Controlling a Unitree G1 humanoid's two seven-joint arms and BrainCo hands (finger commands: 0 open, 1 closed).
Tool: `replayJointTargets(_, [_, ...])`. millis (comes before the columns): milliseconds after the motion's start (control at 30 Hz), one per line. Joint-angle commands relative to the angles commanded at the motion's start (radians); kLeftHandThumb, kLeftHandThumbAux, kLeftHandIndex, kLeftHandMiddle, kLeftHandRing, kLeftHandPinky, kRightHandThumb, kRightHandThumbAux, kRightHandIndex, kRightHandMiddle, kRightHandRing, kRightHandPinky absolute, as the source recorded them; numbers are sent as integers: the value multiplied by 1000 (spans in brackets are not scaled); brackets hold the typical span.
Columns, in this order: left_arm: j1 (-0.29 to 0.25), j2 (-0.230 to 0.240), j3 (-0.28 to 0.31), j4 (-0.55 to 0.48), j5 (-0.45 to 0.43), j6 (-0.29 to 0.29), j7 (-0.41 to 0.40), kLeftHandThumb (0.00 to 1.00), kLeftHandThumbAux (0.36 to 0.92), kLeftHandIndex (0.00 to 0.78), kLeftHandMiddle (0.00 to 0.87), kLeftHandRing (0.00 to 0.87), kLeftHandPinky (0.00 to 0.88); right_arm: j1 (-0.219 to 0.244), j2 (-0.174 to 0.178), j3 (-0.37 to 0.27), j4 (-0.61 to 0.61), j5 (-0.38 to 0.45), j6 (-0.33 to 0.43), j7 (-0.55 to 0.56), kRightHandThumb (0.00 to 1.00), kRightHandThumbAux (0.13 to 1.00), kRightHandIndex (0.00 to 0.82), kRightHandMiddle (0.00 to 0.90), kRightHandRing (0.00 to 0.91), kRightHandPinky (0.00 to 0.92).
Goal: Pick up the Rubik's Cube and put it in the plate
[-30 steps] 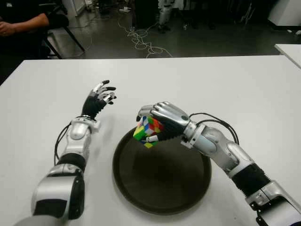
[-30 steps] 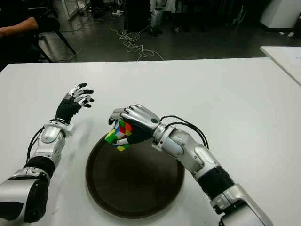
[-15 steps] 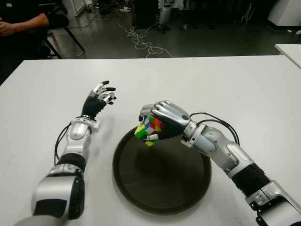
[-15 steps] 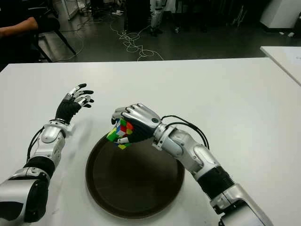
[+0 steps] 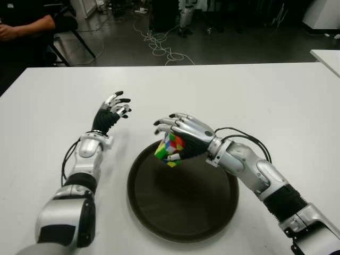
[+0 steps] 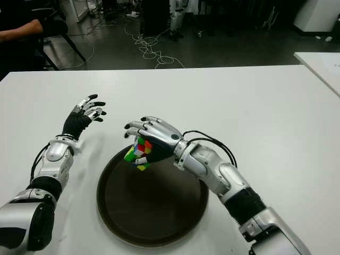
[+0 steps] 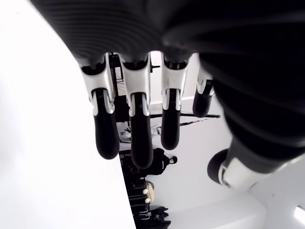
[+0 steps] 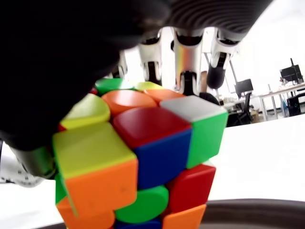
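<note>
Rubik's Cube (image 5: 169,149) tilted (corner down), right hand (image 5: 180,139)

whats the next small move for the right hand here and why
Probably finish opening the right robot hand and lift it clear: its fingers are spread above the Rubik's Cube, which sits just over the plate near its far-left rim. The left robot hand shows left of the plate.

No readable text, label or number anywhere.
</note>
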Motion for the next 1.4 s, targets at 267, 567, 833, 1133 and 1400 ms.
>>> replayJointTargets(267, [2, -3, 2, -6, -2, -5, -1, 483, 656, 146, 273, 353, 425, -5, -9, -2, -21, 6, 23, 84, 8, 776, 1, 0, 0, 6])
replayJointTargets(567, [3, -4, 2, -10, 2, -3, 9, 460, 645, 142, 275, 358, 429, -14, -16, -2, -32, 4, 46, 150, 0, 671, 0, 0, 0, 0])
replayJointTargets(833, [5, -3, -4, -14, 7, -3, 16, 431, 645, 142, 267, 346, 420, -15, -20, -4, -42, 4, 56, 174, 2, 581, 0, 0, 0, 0])
replayJointTargets(1133, [4, -1, -3, -17, 3, 7, 7, 434, 643, 141, 259, 346, 424, -20, -25, -5, -35, 3, 40, 164, 20, 515, 0, 0, 0, 0])
replayJointTargets(1400, [4, 1, -3, -13, 4, 7, 4, 446, 641, 138, 258, 338, 416, -25, -27, -4, -30, 1, 43, 168, 24, 489, 0, 0, 0, 0])
